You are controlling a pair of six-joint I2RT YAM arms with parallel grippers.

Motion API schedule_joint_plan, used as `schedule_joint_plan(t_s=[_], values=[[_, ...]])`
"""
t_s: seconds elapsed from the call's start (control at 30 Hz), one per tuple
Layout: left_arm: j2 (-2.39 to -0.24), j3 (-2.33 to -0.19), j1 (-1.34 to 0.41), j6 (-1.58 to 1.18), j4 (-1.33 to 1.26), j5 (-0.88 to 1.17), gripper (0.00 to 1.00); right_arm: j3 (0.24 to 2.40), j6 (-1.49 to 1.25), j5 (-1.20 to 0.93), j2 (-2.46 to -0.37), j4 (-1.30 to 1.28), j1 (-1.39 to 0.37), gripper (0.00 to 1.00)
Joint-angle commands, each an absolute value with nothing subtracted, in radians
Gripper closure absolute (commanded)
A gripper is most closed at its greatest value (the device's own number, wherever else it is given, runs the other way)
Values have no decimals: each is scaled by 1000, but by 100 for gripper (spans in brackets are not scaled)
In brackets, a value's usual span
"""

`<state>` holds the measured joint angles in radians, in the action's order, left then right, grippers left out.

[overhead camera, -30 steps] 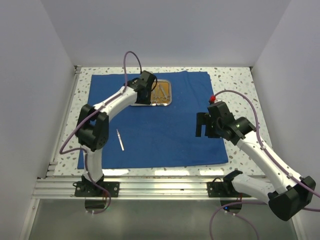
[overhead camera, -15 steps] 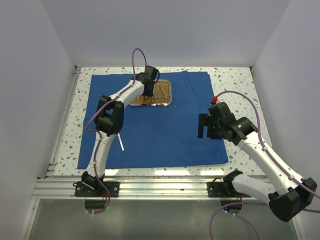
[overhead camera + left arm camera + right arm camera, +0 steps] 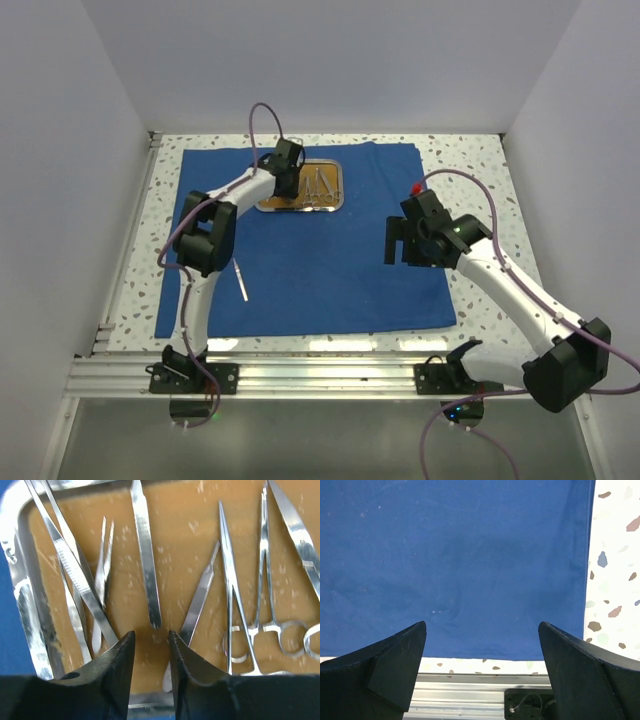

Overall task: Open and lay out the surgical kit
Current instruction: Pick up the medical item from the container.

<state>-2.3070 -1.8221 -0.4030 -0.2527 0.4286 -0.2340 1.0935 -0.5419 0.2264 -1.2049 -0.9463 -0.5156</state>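
Tray (image 3: 342, 190) upper centre, under your left gripper (image 3: 150, 637), jaws narrowly parted, grasping nothing; right gripper (image 3: 393, 245), centre right over cloth (image 3: 320, 270), jaws released wide.

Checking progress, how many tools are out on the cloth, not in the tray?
1: a thin silvery tool lies on the near-left part of the cloth, beside the left arm. That arm could hide more.

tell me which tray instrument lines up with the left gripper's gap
The single straight flat bar, its tip just ahead of the left gripper; tweezers lie off one side, ring-handled clamps the other.
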Motion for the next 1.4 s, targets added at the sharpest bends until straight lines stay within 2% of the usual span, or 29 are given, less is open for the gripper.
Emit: schedule_joint_plan(t_s=[0.0,0.07,0.13,0.4,0.53,0.8,1.37], values=[[-2264,-1694,-416,-218,473,-91,62,1137,-568,232,-1227,-900,-511,2],[-2247,-1683,-422,-212,466,-40,54,1138,-574,227,-1233,-887,-511,2],[-2244,-1687,-423,-212,471,-14,51,1141,-572,225,-1239,-888,-511,2],[-2246,-1770,-423,-229,474,-5,48,1121,-572,233,-1203,-908,-511,2],[-2321,-1909,-426,-241,546,8,50,1097,-580,232,-1169,-914,-511,2],[-2322,-2018,-436,-279,560,-35,50,1077,-569,238,-1144,-928,-511,1],[-2387,-1999,-491,-396,612,-149,57,1086,-494,248,-1152,-936,-511,2]])
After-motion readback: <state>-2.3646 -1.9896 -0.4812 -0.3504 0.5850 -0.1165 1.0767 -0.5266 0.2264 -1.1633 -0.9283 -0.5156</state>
